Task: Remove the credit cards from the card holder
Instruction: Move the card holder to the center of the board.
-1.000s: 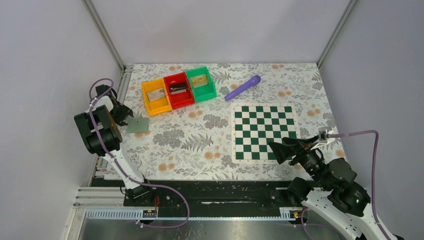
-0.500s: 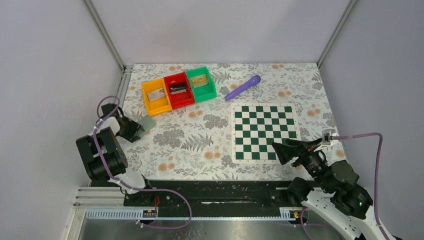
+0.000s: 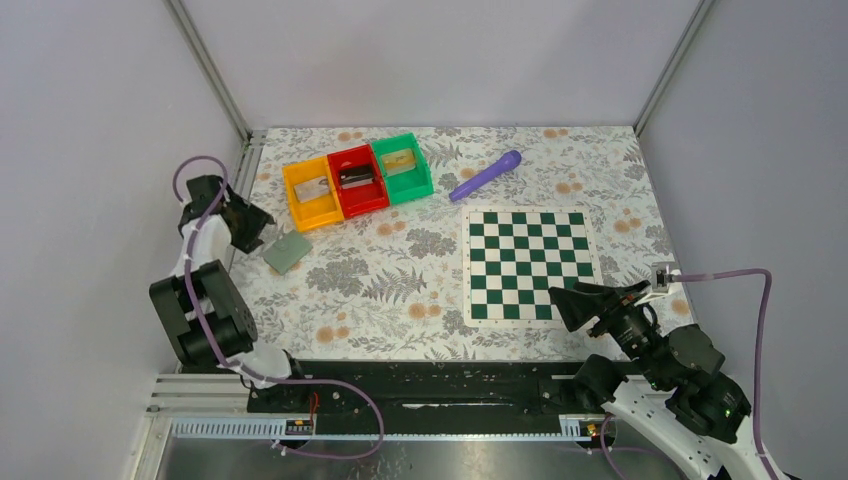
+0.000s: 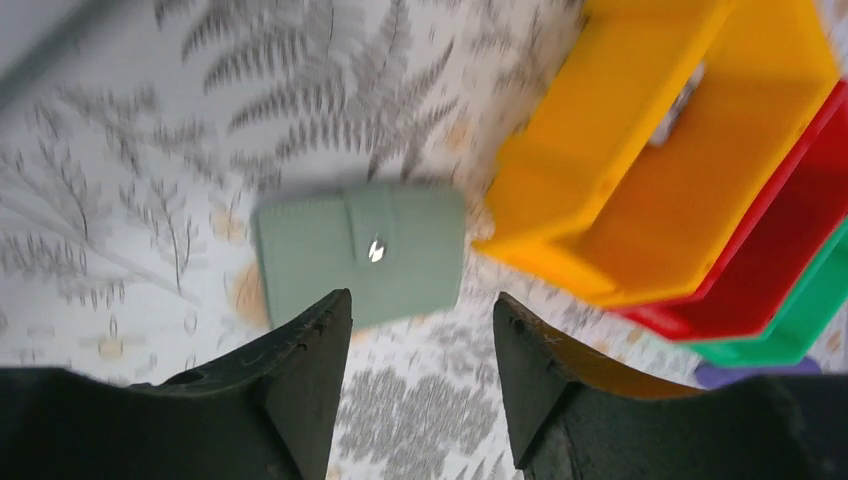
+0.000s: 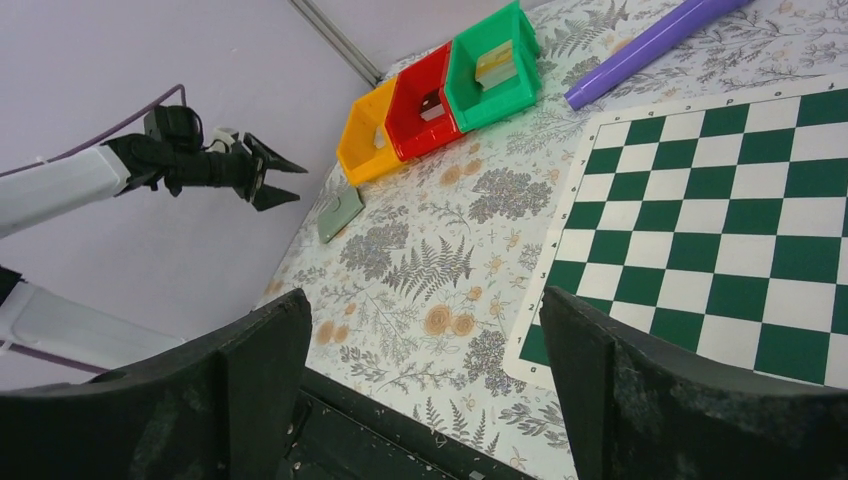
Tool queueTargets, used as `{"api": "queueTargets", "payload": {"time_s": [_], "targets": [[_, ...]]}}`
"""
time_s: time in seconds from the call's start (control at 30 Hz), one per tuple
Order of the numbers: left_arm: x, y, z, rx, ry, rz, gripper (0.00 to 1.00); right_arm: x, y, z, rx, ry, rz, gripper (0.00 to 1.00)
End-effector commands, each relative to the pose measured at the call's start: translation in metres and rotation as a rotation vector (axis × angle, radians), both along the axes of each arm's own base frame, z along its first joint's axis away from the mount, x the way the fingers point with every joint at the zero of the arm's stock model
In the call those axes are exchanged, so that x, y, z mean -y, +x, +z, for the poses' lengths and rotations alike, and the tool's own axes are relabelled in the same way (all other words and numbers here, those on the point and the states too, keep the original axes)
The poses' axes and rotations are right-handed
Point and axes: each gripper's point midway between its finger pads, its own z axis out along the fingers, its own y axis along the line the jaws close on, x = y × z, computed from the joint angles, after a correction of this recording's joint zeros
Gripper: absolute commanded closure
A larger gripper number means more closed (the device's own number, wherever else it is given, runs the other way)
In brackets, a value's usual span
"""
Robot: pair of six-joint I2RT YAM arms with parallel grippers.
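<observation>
Left jaws spread, nothing between them, held above the desk (image 3: 400, 290) and clear of it; in the left wrist view the card holder (image 4: 360, 255) shows just beyond the two dark tips. Card holder (image 3: 286, 252) flat on the desk near its left edge, grey-green, folded closed with a strap and a metal snap across its top face, so its inside is hidden; it lies just beside the near corner of the yellow bin (image 3: 312, 192), apart from it. Red bin (image 3: 357, 180) and green bin (image 3: 403, 167) stand side by side with the yellow bin in one slanted row; each bin holds a small item too small to name. Right jaws spread wide and empty, raised over the near right corner of the chessboard (image 3: 528, 264); the right wrist view looks between them across the desk to the card holder (image 5: 340, 213) and the bins. Chessboard flat on the right half of the desk, green and white; purple stick (image 3: 486, 175) lying between the board's far edge and the green bin, touching neither.
</observation>
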Motion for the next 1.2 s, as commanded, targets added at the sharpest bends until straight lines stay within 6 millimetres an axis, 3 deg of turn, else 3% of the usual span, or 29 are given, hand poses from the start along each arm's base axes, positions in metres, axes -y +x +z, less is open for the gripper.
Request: {"api": "queueTargets", "payload": {"time_s": [0.0,0.27,0.5,0.67,0.87,1.17], "targets": [[-0.036,0.030,0.002,-0.026,0.083,0.043,0.47,0.002,-0.004,0.012,0.008,0.055,0.004,0.10],[-0.036,0.055,-0.040,-0.089,-0.001,-0.002,0.54,0.002,-0.002,0.014,0.008,0.052,-0.004,0.10],[-0.003,0.051,-0.066,-0.125,-0.129,-0.071,0.54,-0.003,0.002,0.016,0.001,0.043,-0.004,0.11],[0.042,0.031,-0.067,-0.106,-0.307,-0.146,0.54,0.000,0.005,0.019,0.005,0.042,-0.026,0.11],[0.069,0.006,-0.047,-0.061,-0.331,-0.217,0.53,0.005,0.004,0.029,0.021,0.055,-0.038,0.11],[0.157,-0.031,-0.050,-0.032,-0.346,-0.375,0.51,0.009,0.003,0.027,0.009,0.072,-0.055,0.13]]}}
